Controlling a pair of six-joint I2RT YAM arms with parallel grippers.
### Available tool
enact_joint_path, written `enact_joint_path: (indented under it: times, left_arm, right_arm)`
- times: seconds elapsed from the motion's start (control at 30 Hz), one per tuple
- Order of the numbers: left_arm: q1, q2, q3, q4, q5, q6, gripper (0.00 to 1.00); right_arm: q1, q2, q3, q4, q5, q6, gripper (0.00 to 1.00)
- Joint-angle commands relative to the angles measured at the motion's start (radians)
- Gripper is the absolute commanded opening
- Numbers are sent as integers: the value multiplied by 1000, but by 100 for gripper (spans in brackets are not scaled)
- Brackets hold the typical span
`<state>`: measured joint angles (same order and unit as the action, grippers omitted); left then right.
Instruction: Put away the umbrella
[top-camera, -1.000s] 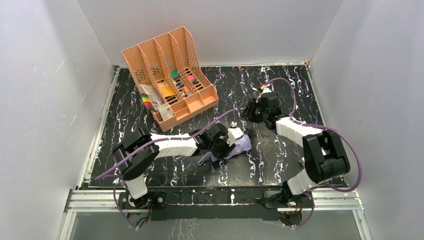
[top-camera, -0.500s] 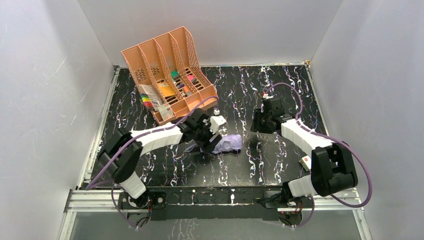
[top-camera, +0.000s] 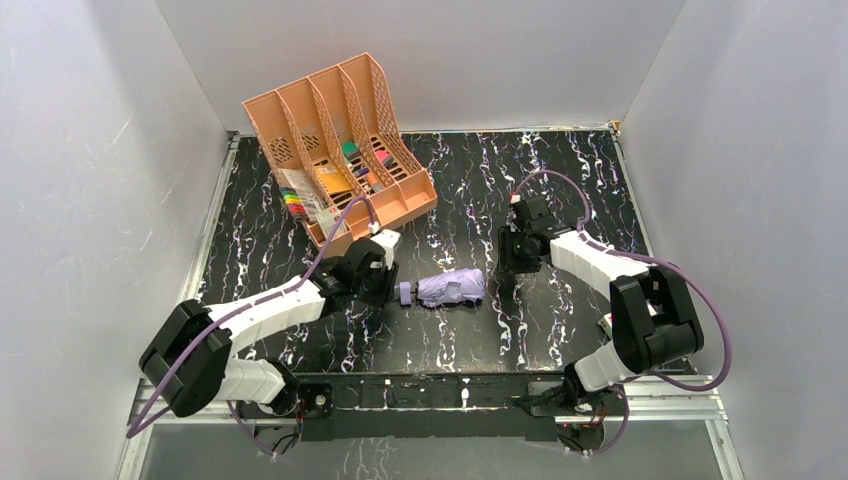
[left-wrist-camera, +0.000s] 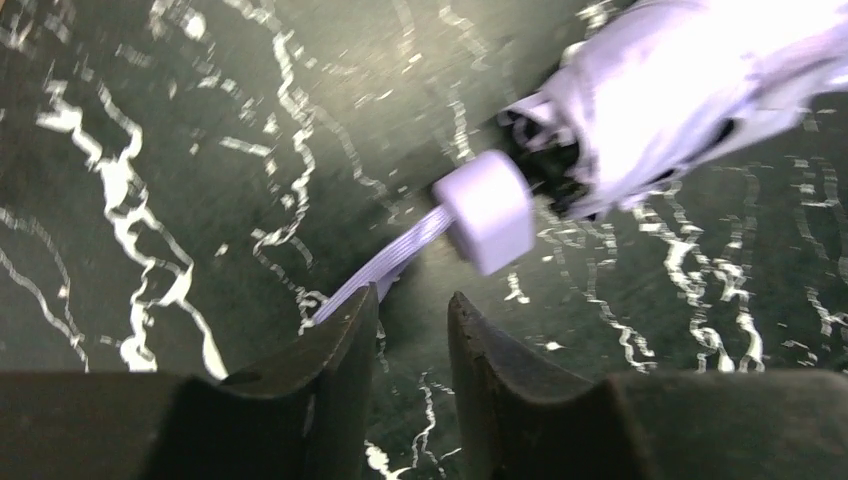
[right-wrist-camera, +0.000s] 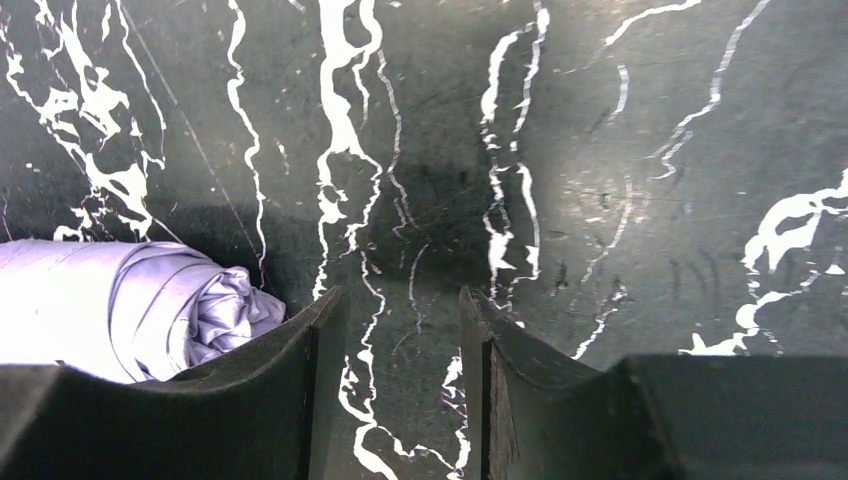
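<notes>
only left wrist view shows the umbrella (left-wrist-camera: 690, 90) strap (left-wrist-camera: 388, 266).

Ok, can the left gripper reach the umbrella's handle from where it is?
Probably yes. The left gripper is just short of the handle of the umbrella, jaws apart and empty, with only the strap between. The strap runs by one finger and might snag.

Even overhead light; slightly blurry left wrist view, sharp right one
</notes>
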<state>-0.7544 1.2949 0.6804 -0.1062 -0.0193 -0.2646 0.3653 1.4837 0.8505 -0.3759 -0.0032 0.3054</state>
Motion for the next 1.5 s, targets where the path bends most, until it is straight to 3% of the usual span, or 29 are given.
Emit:
enact_joint_path:
  times: [0.0, 0.07, 0.2, 0.33, 0.7, 0.9, 1.17, 1.3, 1.47]
  left_arm:
    - [6, 10, -30, -21, -169, -190, 24]
    - [6, 37, -28, -25, -194, -212, 17]
    - [5, 111, -8, 1, -181, -194, 12]
    - [4, 186, 26, 39, -166, -169, 13]
    - [-49, 360, 165, 161, 58, -163, 15]
    - [-47, 365, 185, 159, -7, -153, 17]
    - [54, 469, 375, 74, -26, -66, 18]
    - [131, 456, 402, 31, -27, -42, 26]
    - [178, 343, 326, 3, -54, -26, 60]
  right_arm:
    - [47, 25, 37, -5, 24, -10, 52]
    - [61, 34, 36, -4, 31, -9, 51]
    - [98, 55, 39, -4, 23, -4, 50]
    - [125, 68, 39, 16, -36, 3, 50]
    - [183, 90, 67, 140, -197, 151, 50]
    - [184, 92, 79, 178, -134, 186, 51]
    - [168, 180, 234, 219, -73, 100, 53]
    - [132, 193, 281, 141, 45, 60, 54]
    - [65, 121, 236, 74, 165, 19, 60]
